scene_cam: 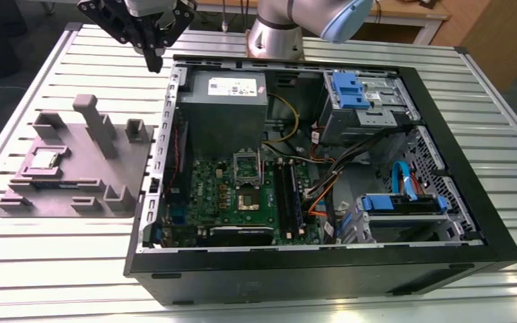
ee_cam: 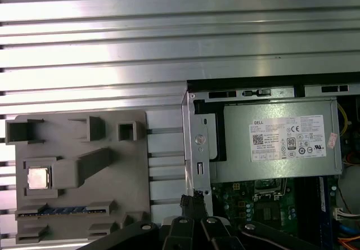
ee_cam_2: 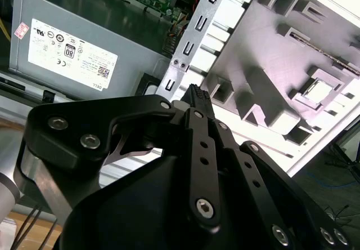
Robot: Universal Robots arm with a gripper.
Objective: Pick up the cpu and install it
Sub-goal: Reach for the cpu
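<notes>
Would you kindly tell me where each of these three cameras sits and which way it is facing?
Exterior view: off the arm, raised, looking down on the table, open computer case and tray; the arm and gripper show at the top.
First wrist view: on the arm, looking straight down past the gripper at tray and power supply.
Second wrist view: on the arm, looking obliquely along the gripper's black body at the same things.
Shared: all three show the cpu lying in the tray, outside the case.

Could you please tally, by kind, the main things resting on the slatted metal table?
cpu: 1
grey moulded tray: 1
open computer case: 1
Total: 3
</notes>
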